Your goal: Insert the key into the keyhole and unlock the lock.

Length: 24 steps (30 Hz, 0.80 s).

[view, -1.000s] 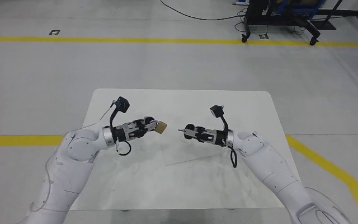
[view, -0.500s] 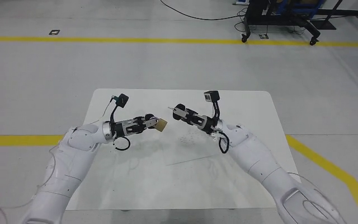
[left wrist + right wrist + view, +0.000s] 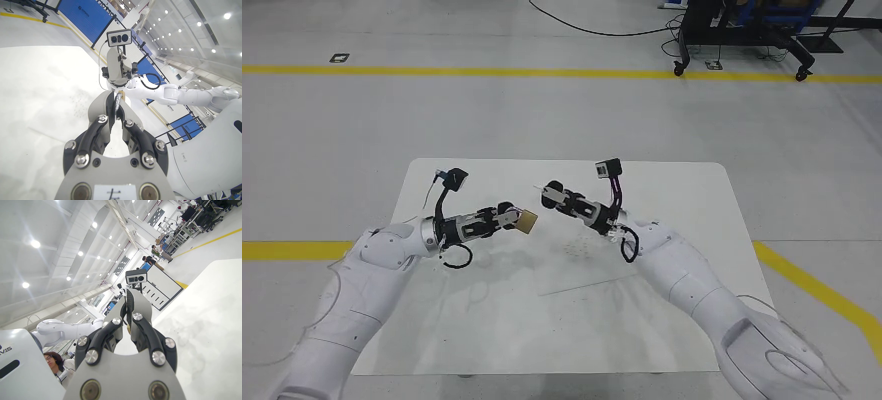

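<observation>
Right jaws, tight on key [image 3: 538, 187], now farther out past the lock [image 3: 528, 222] (fast in left jaws).

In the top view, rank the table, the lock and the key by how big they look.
1. Table, largest by far.
2. Lock, a small brass block.
3. Key, smallest, just a thin sliver.

A white table [image 3: 682, 200] stands on a yellow-lined floor [image 3: 542, 120].

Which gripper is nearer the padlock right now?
Left. The left gripper is shut on the padlock by its shackle, above the table; the right gripper, holding the key, sits apart from it.
</observation>
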Available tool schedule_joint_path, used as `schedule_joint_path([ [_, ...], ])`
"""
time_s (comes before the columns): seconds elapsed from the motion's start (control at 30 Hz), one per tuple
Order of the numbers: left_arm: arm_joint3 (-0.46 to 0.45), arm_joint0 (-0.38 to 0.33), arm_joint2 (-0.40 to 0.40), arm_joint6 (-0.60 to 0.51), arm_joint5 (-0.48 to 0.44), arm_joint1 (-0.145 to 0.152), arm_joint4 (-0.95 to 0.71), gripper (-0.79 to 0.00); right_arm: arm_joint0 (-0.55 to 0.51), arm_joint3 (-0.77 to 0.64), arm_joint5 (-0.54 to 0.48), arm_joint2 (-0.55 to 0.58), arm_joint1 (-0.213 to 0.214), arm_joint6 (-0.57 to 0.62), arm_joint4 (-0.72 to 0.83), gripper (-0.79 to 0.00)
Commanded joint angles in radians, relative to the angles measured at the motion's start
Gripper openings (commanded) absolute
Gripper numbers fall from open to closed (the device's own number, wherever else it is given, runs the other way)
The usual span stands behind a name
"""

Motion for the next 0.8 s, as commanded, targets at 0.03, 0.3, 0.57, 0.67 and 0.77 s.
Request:
schedule_joint_path([
  [0.03, 0.007, -0.008, 0.015, 0.006, -0.006, 0.005, -0.014, -0.785, 0.009, 0.022, 0.0, -0.007, -0.012, 0.05, 0.022, -0.785],
  [0.3, 0.052, -0.029, 0.035, 0.007, -0.007, 0.017, -0.068, -0.785, 0.03, 0.054, 0.0, -0.046, -0.045, 0.114, 0.017, -0.785],
  [0.57, 0.09, -0.046, 0.038, 0.013, -0.012, 0.024, -0.075, -0.785, 0.035, 0.076, 0.0, -0.03, -0.054, 0.114, 0.023, -0.785],
  [0.67, 0.109, -0.056, 0.027, 0.026, -0.012, 0.026, -0.027, -0.785, 0.034, 0.076, 0.0, -0.026, -0.054, 0.114, 0.025, -0.785],
  [0.77, 0.109, -0.056, 0.027, 0.026, -0.012, 0.026, -0.027, -0.785, 0.034, 0.076, 0.0, -0.026, -0.054, 0.114, 0.025, -0.785],
])
